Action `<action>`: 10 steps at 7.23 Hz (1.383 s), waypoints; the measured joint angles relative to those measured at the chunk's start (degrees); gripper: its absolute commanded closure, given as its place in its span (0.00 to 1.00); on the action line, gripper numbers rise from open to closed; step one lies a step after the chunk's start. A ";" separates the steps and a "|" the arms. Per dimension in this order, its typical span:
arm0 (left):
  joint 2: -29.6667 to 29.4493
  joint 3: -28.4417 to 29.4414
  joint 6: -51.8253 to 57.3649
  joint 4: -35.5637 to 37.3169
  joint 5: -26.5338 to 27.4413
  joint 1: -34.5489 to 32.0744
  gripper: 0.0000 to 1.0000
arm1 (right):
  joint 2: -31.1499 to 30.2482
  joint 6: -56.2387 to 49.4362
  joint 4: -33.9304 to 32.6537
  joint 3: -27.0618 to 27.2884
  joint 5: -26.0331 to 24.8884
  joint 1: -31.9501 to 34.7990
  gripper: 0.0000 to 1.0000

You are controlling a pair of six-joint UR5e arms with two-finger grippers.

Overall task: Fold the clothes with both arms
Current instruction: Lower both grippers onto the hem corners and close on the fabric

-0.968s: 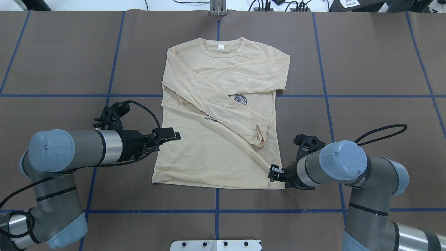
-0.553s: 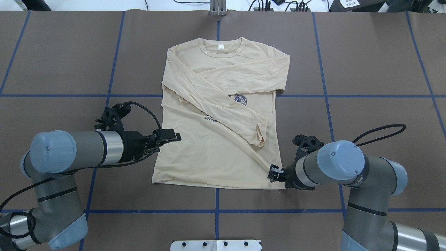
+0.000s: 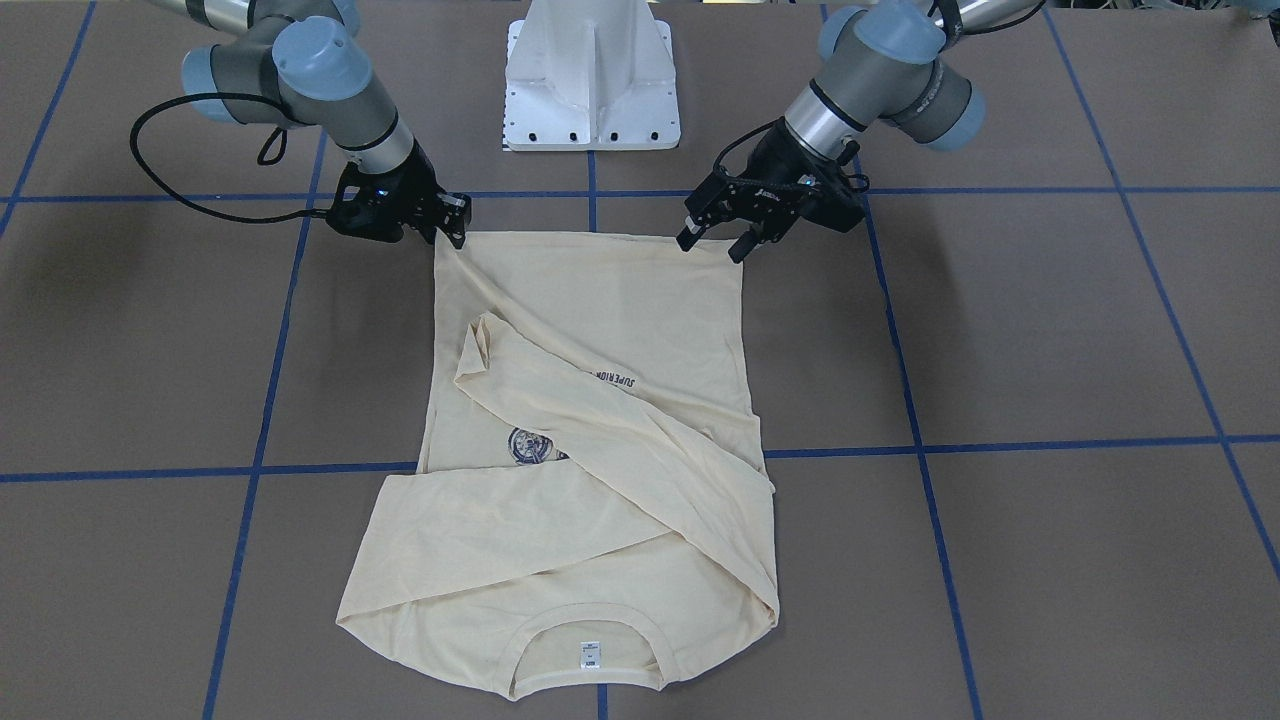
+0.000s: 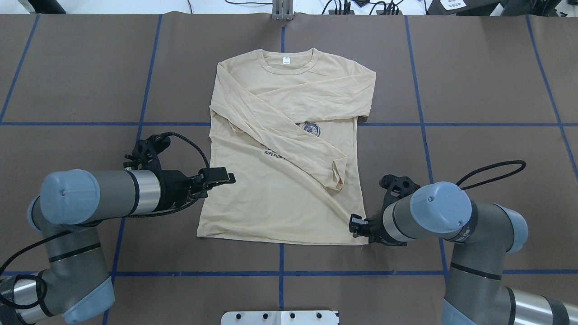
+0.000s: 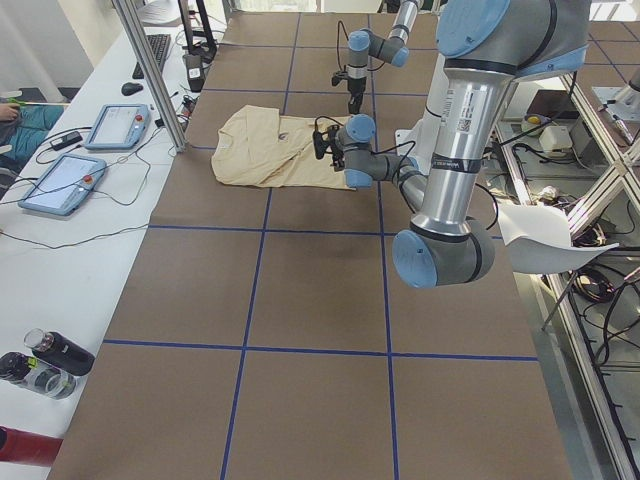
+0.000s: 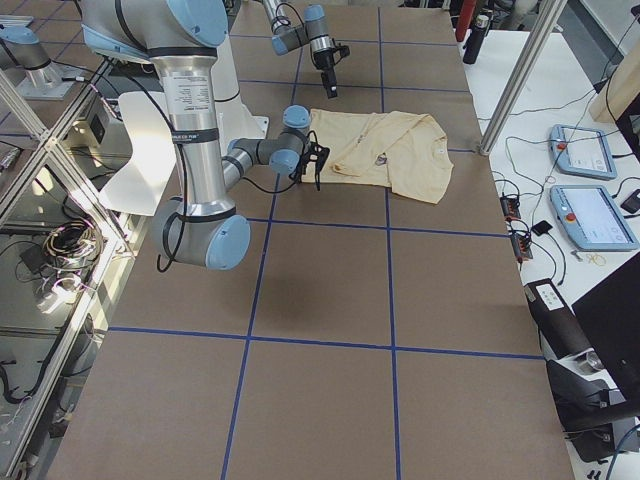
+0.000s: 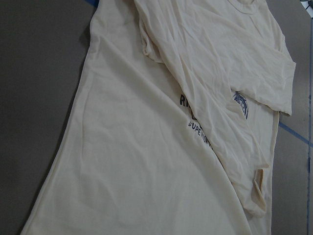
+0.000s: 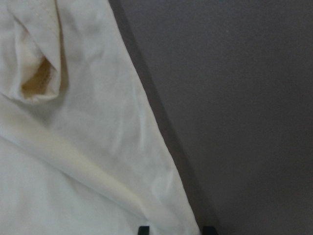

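The T-shirt lies flat and front up in the middle of the brown tabletop, its collar away from the robot and its hem toward it. The fabric is a pale cream-yellow, thin enough to show soft creases. A small white neck label sits inside the ribbed collar.

Both long sleeves are folded in over the chest. The sleeve on the robot's right runs across below the collar. The sleeve on the robot's left lies over it, slanting down from the shoulder to a crumpled cuff near the opposite side seam. The two sleeves hide most of the navy print; a round emblem and the word "SUPERIOR" show beside the slanting sleeve. The hem runs nearly straight, just short of a blue tape line.

The left hand hangs above the shirt's side edge on the robot's left, its jaws spread wide and gripping nothing (its wrist camera looks down on the cloth, with no finger in view). The right hand is low at the hem corner on the robot's right. In its wrist view two dark fingertips stand a little apart, the corner of the hem lying between them.
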 measured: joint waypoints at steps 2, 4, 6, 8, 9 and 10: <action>0.05 0.14 0.00 0.00 0.02 0.01 0.01 | 0.03 -0.06 -0.40 0.45 1.76 0.30 1.00; 0.26 0.33 -0.04 0.24 0.12 0.31 0.01 | 0.06 -0.07 -0.35 1.07 2.95 0.97 1.00; 1.25 0.26 -1.21 2.48 1.11 1.73 0.01 | 0.11 -0.07 0.06 1.31 3.08 1.10 1.00; 1.27 -1.38 -1.69 10.33 3.47 4.33 0.01 | 0.13 -0.07 0.24 1.33 3.03 1.13 1.00; 1.13 -2.59 -1.73 14.35 4.02 5.50 0.01 | 0.13 -0.09 0.27 1.29 2.95 1.14 1.00; 1.09 -3.35 -1.75 17.03 4.71 6.76 0.01 | 0.13 -0.13 0.28 1.26 2.89 1.17 1.00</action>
